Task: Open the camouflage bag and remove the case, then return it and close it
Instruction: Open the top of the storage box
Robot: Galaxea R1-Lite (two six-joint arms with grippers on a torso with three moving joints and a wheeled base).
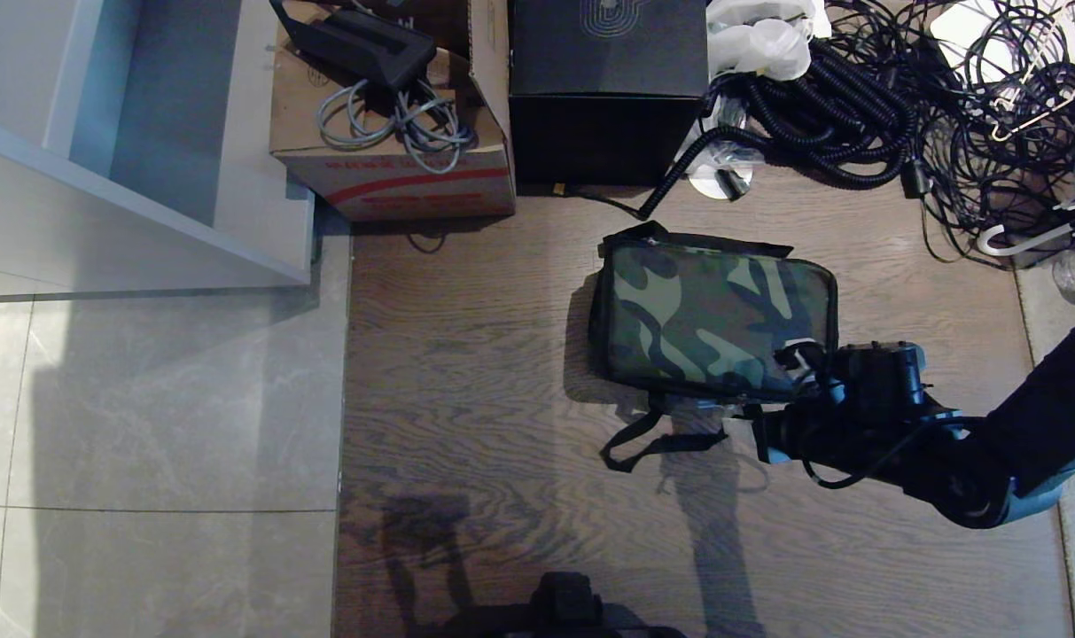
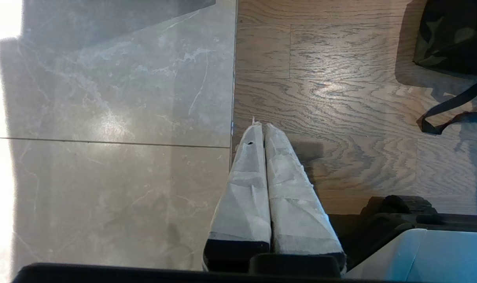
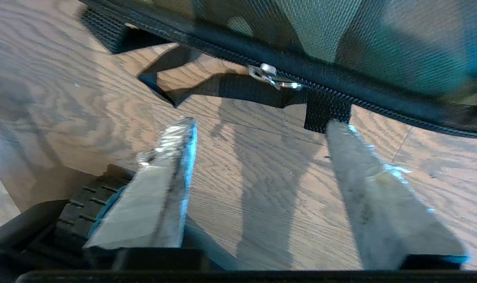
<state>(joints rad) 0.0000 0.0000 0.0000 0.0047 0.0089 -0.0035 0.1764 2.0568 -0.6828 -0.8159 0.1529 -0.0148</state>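
Here we see the camouflage bag (image 1: pixel 714 319) lying zipped on the wood floor (image 1: pixel 502 425) right of centre, our right gripper (image 3: pixel 258 129) at its near right corner with fingers wide and empty, risking snagging the strap (image 1: pixel 652 439) instead of the zip slider (image 3: pixel 270 74).

Camouflage bag (image 1: pixel 710 315) — zipped shut, flat on wood floor

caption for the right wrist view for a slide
Open right gripper near the zip slider of the closed camouflage bag.
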